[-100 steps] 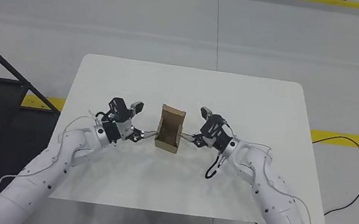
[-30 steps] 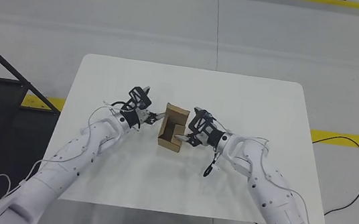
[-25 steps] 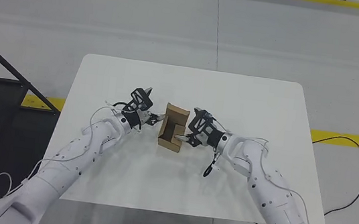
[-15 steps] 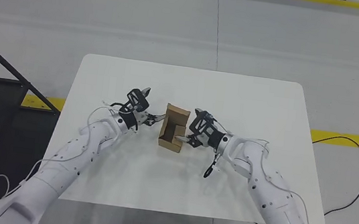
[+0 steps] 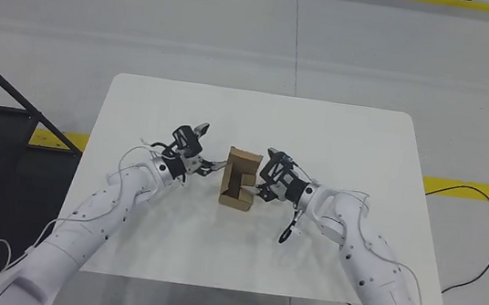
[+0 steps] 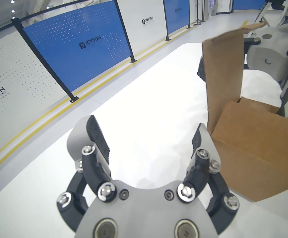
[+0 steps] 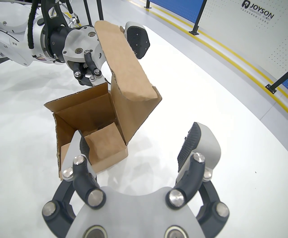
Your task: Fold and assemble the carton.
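A small brown carton [image 5: 239,181] stands open on the white table [image 5: 347,138], its long lid flap [image 7: 126,67] raised upright. Inside it, a short side flap [image 7: 105,144] is folded inward. My left gripper [image 5: 213,163] is open, just beside the carton's left side, with one pad [image 7: 137,41] close behind the raised lid. In the left wrist view the carton [image 6: 243,148] lies beside one of the fingers [image 6: 199,139] of the left gripper [image 6: 148,133]. My right gripper [image 5: 265,179] is open on the carton's other side. In its own view the right gripper [image 7: 137,139] has one finger [image 7: 77,144] against the folded side flap.
Bare white table surface surrounds the carton on all sides. The table's front edge [image 5: 237,289] lies near the arms. A black frame [image 5: 4,86] stands off the table's left side, on grey floor with yellow lines.
The left gripper has moved right, closer to the carton. The lid flap now stands more upright and the carton sits slightly further right. The right gripper has barely shifted.
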{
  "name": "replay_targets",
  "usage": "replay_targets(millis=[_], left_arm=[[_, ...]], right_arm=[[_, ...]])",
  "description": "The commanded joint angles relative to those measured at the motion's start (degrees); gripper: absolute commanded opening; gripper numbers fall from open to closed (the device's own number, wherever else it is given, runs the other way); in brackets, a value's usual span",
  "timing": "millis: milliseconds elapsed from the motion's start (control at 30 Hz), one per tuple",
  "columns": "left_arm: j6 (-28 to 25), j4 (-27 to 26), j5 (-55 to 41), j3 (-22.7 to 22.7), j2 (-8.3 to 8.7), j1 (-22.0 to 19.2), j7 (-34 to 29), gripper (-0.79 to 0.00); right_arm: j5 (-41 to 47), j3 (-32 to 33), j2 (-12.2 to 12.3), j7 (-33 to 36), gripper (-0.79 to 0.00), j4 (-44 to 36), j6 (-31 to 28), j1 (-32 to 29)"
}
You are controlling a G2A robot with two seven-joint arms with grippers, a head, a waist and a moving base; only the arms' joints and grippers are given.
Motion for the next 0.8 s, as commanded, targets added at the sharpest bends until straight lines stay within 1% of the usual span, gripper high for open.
replay_targets(millis=[0, 100, 367, 500, 600, 767], left_arm=[[-0.8, 0.0, 0.6, 0.1, -0.03, 0.0, 0.4, 0.0], [-2.6, 0.1, 2.2, 0.2, 0.07, 0.0, 1.5, 0.0], [-2.9, 0.9, 2.9, -1.1, 0.23, 0.5, 2.4, 0.0], [-2.3, 0.6, 0.2, -3.1, 0.41, 1.5, 3.6, 0.0], [-3.2, -0.7, 0.2, -4.4, 0.81, 2.3, 4.4, 0.0], [-4.5, -5.2, 1.3, -6.8, 1.72, 4.7, 6.9, 0.0]], right_arm=[[-0.1, 0.2, 0.1, 0.3, 0.0, -0.2, 0.0, -0.1], [0.1, 0.5, 0.2, 1.4, 0.0, -0.4, -0.5, -0.3], [1.2, 1.5, 0.4, 4.1, 0.0, -1.2, -1.0, -0.4], [1.5, 2.3, 0.7, 5.3, 0.0, -2.1, -1.0, -1.0], [1.7, 2.8, 0.8, 6.3, 0.0, -3.1, -0.9, -1.3], [1.3, 4.1, 1.2, 5.4, 0.0, -5.4, 0.5, -2.8]])
